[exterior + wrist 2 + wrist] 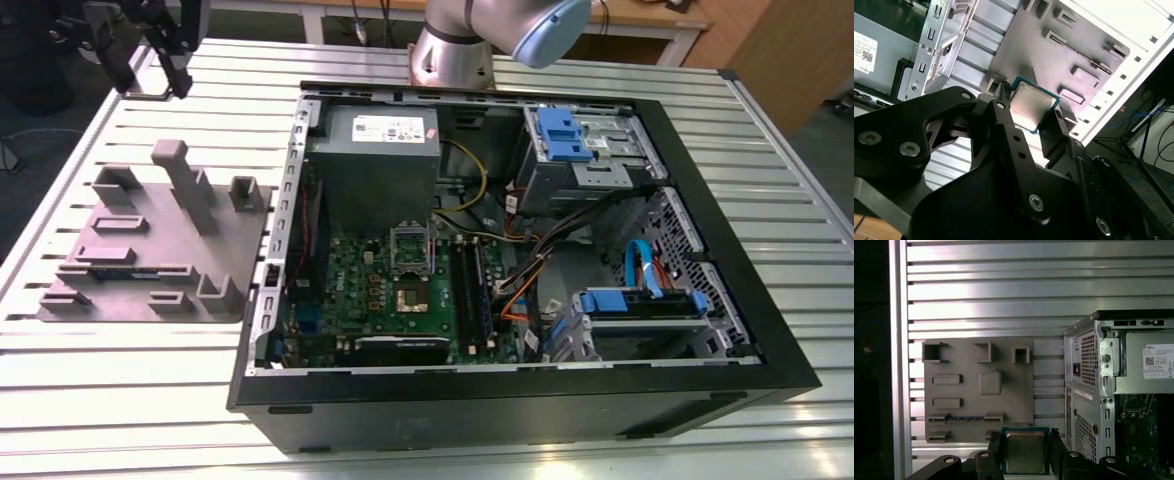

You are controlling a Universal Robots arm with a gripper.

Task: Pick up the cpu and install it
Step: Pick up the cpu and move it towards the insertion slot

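The cpu [1031, 107] is a small square chip with a silver-grey metal top on a green edge. My gripper [1030, 105] is shut on it, with a black finger [1004, 125] on each side. The first wrist view shows the same hold, the cpu [1025, 452] sitting between the fingers [994, 450] of the gripper [1025, 440], high above the table. In the exterior view the gripper [154, 75] hangs at the far left, above the slatted table and behind the grey fixture plate [147, 250]. The socket [411, 290] sits on the green motherboard [461, 290] inside the open case.
The open black computer case [747, 290] lies on the slatted metal table [120, 380], with a grey power supply box [380, 150], blue drive brackets [567, 135] and cables inside. The fixture plate [979, 385] carries raised blocks and posts. The case's rear corner [1089, 375] stands beside it.
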